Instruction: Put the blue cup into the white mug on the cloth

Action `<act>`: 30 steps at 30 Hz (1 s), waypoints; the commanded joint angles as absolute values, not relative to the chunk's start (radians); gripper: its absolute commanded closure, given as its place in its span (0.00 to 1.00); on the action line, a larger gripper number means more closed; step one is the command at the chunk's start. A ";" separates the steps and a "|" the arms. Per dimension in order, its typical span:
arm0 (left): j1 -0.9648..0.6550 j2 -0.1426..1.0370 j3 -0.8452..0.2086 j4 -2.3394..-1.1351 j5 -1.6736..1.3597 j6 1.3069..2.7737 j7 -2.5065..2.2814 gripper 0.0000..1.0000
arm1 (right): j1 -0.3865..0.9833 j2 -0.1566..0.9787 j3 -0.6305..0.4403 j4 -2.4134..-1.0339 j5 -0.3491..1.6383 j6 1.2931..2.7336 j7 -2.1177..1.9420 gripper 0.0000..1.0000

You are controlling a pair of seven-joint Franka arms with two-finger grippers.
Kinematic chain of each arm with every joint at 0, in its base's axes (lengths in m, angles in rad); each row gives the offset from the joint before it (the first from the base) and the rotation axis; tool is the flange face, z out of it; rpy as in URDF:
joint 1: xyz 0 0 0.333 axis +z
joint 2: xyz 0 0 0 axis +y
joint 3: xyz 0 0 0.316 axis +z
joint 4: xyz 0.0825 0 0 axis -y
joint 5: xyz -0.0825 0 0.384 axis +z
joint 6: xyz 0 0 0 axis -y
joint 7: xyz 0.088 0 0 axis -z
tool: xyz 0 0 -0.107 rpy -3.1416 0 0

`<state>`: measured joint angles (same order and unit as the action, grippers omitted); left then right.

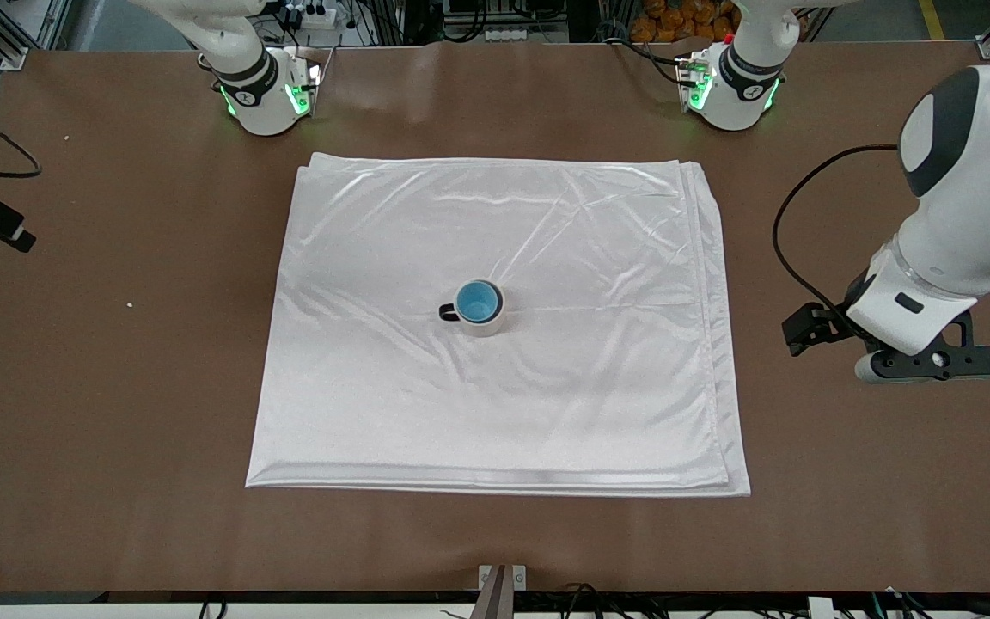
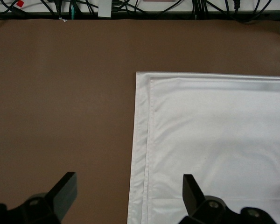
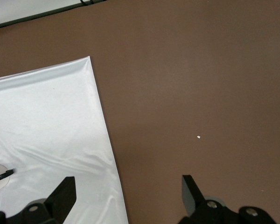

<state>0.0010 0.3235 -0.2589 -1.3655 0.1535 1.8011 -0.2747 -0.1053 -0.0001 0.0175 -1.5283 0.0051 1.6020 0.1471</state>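
i see the blue cup (image 1: 477, 302) sitting inside the white mug (image 1: 485, 323), which stands upright near the middle of the cloth (image 1: 546, 395) with its dark handle toward the right arm's end of the table. my left gripper (image 2: 128, 189) hangs with its fingers wide apart and empty over the cloth's edge and the bare table (image 1: 117, 387). my right gripper (image 3: 128, 189) is likewise spread and empty, over the cloth's edge at its own end.

White cloth (image 1: 546, 387) lies on brown table (image 1: 117, 387).
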 commanded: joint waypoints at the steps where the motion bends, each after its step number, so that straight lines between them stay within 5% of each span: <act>1: 0.012 0.296 -0.265 -1.388 0.175 1.792 -0.255 0.00 | -0.118 0.012 0.023 -1.500 0.025 1.597 0.150 0.00; 30: 0.043 0.279 -0.267 -1.388 0.172 1.773 -0.224 0.00 | -0.113 0.008 0.025 -1.497 0.009 1.605 0.141 0.00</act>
